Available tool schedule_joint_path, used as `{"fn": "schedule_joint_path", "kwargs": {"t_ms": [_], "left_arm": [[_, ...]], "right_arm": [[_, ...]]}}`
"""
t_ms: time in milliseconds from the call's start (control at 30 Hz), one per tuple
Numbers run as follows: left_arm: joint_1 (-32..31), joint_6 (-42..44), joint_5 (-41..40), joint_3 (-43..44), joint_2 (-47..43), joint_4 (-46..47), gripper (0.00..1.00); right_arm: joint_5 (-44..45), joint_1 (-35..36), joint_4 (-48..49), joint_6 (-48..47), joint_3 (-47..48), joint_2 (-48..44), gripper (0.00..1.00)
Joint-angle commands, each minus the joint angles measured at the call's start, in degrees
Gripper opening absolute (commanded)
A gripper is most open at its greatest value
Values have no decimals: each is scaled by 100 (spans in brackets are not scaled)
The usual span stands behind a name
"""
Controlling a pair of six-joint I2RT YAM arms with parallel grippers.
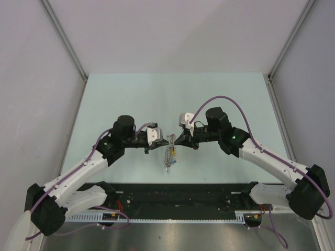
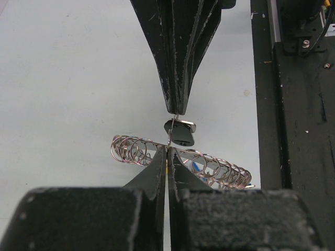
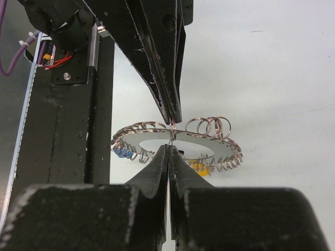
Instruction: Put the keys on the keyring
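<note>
Keyring, flat grey loop-fringed metal disc (image 3: 128,140), hangs between my opposed tips; left gripper (image 2: 167,151) and right gripper (image 3: 168,149) both clamp a small wire loop on its rim.

My two grippers meet over the middle of the table (image 1: 131,94), well beyond the rail (image 1: 183,189) along its near edge. My left gripper (image 1: 163,144) is on the left and my right gripper (image 1: 176,141) on the right, tips nearly touching. The keyring (image 1: 169,152) sits between them and stretches from the tips toward the near side. My left tips and my right tips both pinch a small wire loop on its rim. One key (image 2: 180,134) hangs just beside my right tips. A second key (image 3: 122,152) hangs under the ring's near end, and a third key (image 3: 201,166) farther back.
</note>
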Motion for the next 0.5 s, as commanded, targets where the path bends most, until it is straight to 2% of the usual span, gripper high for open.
{"fn": "schedule_joint_path", "kwargs": {"t_ms": [0,467], "left_arm": [[-29,130,270,16,-81,217,0],[-29,165,191,7,-90,199,0]], "right_arm": [[32,43,274,-1,11,41,0],[146,52,177,-10,20,-125,0]]}}
